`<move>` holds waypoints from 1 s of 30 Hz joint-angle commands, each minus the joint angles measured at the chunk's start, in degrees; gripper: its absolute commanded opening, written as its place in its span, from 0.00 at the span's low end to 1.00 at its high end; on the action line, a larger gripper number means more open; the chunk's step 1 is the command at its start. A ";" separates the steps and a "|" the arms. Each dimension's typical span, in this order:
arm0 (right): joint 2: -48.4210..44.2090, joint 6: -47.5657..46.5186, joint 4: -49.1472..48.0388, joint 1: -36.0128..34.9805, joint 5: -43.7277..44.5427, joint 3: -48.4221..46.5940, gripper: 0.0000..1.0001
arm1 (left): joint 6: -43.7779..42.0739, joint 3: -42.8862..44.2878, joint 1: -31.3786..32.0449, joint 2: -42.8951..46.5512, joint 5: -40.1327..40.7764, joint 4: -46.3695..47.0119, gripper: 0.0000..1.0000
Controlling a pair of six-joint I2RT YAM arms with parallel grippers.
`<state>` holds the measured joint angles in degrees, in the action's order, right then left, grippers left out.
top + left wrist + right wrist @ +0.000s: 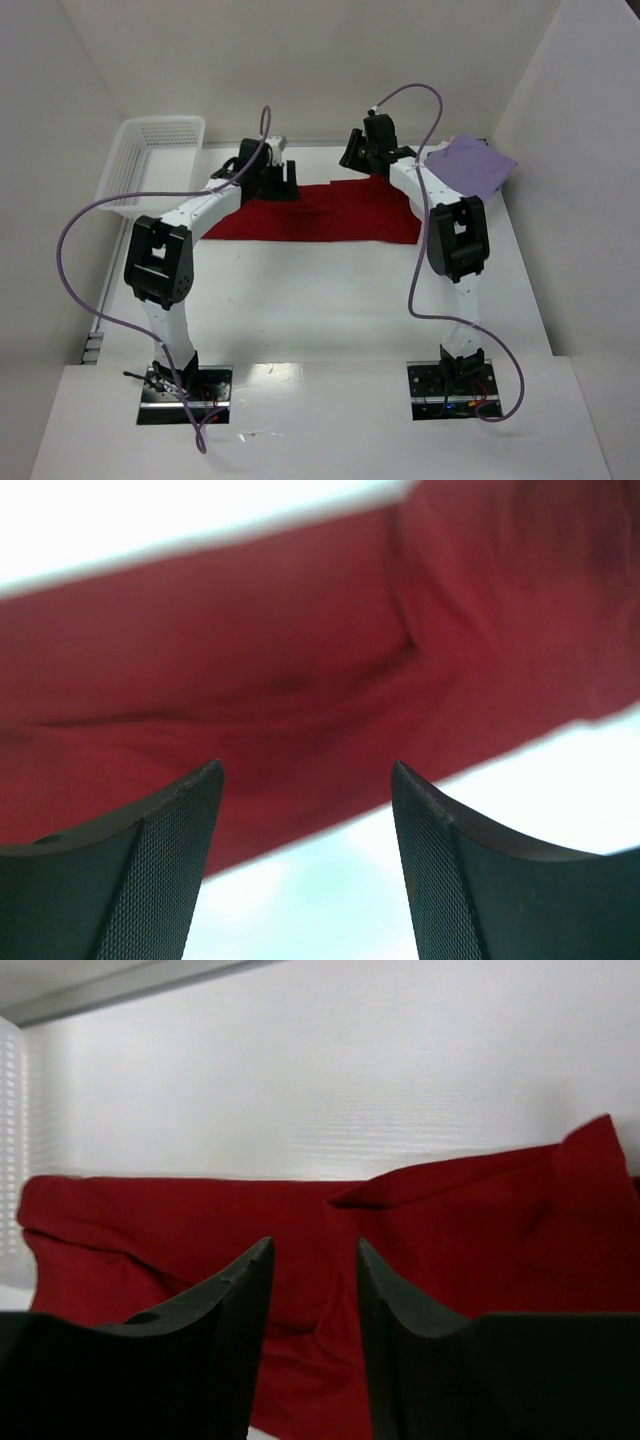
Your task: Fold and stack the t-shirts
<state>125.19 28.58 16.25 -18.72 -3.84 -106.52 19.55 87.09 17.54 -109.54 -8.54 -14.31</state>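
Plain dark red t-shirt (320,215) folded into a long strip, plain lavender t-shirt (475,165) folded

Both end effectors (306,767) (314,1241) seemingly open, empty

No text, label, brand, number or sign can be read in any view. The red shirt (320,212) and the lavender shirt (472,165) show plain cloth. Anything on the basket (150,150) or the base plates (185,393) is too small to make out.
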 commanded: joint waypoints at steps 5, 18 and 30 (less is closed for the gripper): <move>-11.35 -0.28 -4.12 1.32 4.19 12.89 0.54 | -0.57 0.80 5.57 -5.95 -3.95 0.68 0.76; -16.99 0.25 -6.41 3.69 3.57 22.23 0.56 | 0.75 12.57 5.58 -17.55 2.65 -0.38 0.76; -18.13 -0.37 -5.88 4.22 3.04 22.76 0.59 | 0.22 19.43 4.52 -22.74 4.67 -2.83 0.76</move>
<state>110.76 28.84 12.73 -14.74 -1.17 -83.94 19.81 103.90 22.13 -130.47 -5.15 -16.29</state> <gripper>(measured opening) 0.593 0.757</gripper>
